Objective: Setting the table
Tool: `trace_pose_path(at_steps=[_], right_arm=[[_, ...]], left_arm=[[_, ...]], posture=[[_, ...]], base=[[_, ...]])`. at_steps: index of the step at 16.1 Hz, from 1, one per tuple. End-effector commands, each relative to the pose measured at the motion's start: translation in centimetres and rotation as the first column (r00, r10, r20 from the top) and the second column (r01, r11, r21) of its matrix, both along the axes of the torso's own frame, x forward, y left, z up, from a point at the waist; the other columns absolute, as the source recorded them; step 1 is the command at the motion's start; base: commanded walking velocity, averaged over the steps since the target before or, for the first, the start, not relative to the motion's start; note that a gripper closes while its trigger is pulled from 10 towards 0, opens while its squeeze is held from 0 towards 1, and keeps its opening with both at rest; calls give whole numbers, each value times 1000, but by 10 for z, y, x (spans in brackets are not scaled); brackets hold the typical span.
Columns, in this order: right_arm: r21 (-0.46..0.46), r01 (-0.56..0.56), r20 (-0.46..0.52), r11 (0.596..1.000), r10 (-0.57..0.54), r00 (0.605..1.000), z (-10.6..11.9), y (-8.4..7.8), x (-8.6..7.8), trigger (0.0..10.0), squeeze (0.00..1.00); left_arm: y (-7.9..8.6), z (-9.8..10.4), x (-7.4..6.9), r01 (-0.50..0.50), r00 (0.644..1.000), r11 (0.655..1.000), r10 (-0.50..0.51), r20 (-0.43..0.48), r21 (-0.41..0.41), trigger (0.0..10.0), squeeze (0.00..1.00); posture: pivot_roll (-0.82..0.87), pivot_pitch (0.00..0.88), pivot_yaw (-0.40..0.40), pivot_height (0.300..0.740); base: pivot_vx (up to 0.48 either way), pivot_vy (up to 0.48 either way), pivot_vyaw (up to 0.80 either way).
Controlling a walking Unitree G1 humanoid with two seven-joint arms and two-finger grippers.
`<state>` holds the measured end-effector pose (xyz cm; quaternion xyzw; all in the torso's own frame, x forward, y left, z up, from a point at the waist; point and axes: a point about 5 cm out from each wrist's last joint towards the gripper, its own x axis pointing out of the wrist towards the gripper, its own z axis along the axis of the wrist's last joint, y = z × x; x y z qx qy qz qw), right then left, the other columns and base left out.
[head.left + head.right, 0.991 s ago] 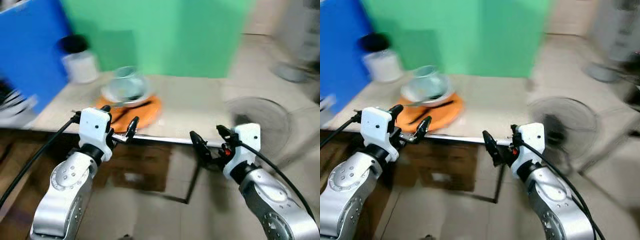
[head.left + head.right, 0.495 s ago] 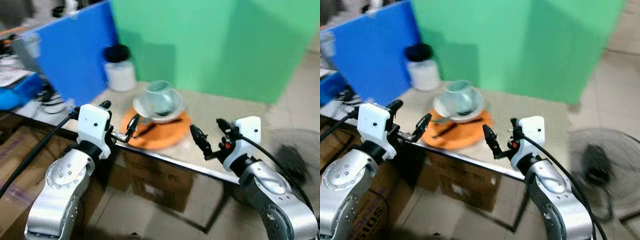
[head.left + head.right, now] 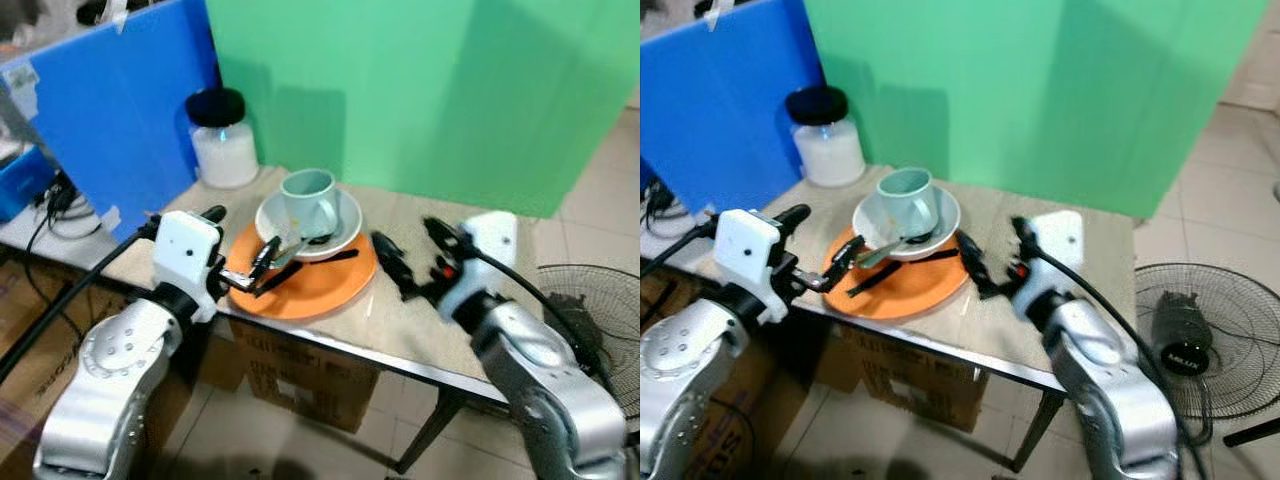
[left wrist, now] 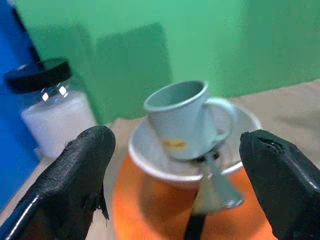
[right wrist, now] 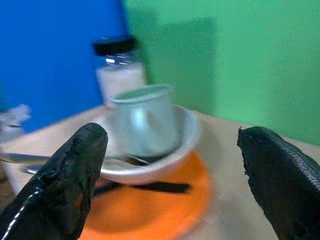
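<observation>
A small table (image 3: 420, 330) stands before a green screen (image 3: 420, 90), bearing an orange plate (image 3: 315, 285), bowl (image 3: 345, 222) and cup (image 3: 308, 200). The left gripper (image 3: 240, 262) and right gripper (image 3: 412, 250) flank the plate, fingers spread wide, holding nothing.

Camera swung toward table (image 3: 400, 320), right gripper (image 3: 408, 258) now over tabletop beside orange plate (image 3: 310, 285), left gripper (image 3: 245, 255) above plate's near edge

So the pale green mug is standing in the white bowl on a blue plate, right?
Not quite: the plate is orange, not blue, as the right eye view shows. The pale green mug does stand in the white bowl on it.
</observation>
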<state>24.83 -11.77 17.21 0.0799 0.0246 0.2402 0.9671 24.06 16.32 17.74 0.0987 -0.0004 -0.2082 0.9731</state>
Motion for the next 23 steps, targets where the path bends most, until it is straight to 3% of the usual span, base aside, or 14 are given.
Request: trace_pose_path(at_steps=[1, 4, 5, 8, 11, 14, 17, 18, 19, 21, 22, 23], right_arm=[[12, -22, -14, 1000, 22, 1000, -1, 2, 1, 10000, 1000], [-14, -95, 8, 995, 95, 995, 5, 14, 23, 10000, 1000], [-51, -135, -8, 989, 135, 991, 2, 24, 37, 10000, 1000], [-75, -157, -36, 985, 154, 987, -4, 35, 55, 10000, 1000], [-120, -160, -37, 980, 157, 987, -4, 52, 91, 10000, 1000], [-142, -133, -27, 981, 130, 991, 2, 60, 111, 10000, 1000], [-151, -140, -22, 978, 139, 990, 4, 57, 116, 10000, 1000], [-155, -144, -34, 977, 141, 989, 3, 54, 117, 10000, 271], [-169, -147, -48, 975, 140, 989, 1, 51, 118, 10000, 0], [-199, -166, -48, 966, 160, 986, -1, 46, 120, 10000, 0], [-220, -205, -17, 954, 206, 978, 2, 48, 119, 5765, 0], [-231, -240, 5, 943, 248, 969, 4, 52, 116, 4824, 0]], left_arm=[[3, 0, 0, -1, 1000, 1000, 1, -5, 8, 10000, 0], [10, -1, 2, 10, 999, 1000, -10, -35, 9, 10000, 0], [12, -1, 2, 38, 998, 999, -37, -55, 20, 10000, 0], [16, -2, 2, 58, 996, 998, -55, -73, 38, 10000, 0], [20, -3, 0, 74, 993, 996, -68, -97, 57, 10000, 0], [22, -1, -3, 84, 992, 995, -78, -99, 57, 10000, 0], [18, 0, -6, 109, 989, 993, -104, -102, 39, 10000, 0], [17, 0, -6, 114, 989, 993, -110, -102, 36, 10000, 0], [16, 0, -6, 120, 988, 992, -116, -103, 32, 10000, 0], [16, 1, -6, 128, 987, 991, -124, -102, 31, 10000, 0], [16, 1, -6, 128, 987, 991, -124, -103, 31, 10000, 0], [16, 1, -6, 129, 987, 991, -125, -103, 31, 10000, 0]], posture=[[75, 45, 21, 740], [68, 48, 29, 740], [71, 52, 29, 740], [74, 60, 28, 740], [81, 76, 25, 740], [96, 88, 13, 740], [96, 88, 10, 740], [95, 89, 11, 740], [93, 90, 14, 740], [90, 90, 18, 740], [91, 90, 18, 740], [91, 91, 18, 740]], base=[[0, 0, 0], [0, 0, 0], [0, 0, 0], [0, 0, 0], [0, 0, 0], [0, 0, 0], [0, 0, 0], [0, 0, 0], [0, 0, 0], [0, 0, 0], [0, 0, 0], [0, 0, 0]])
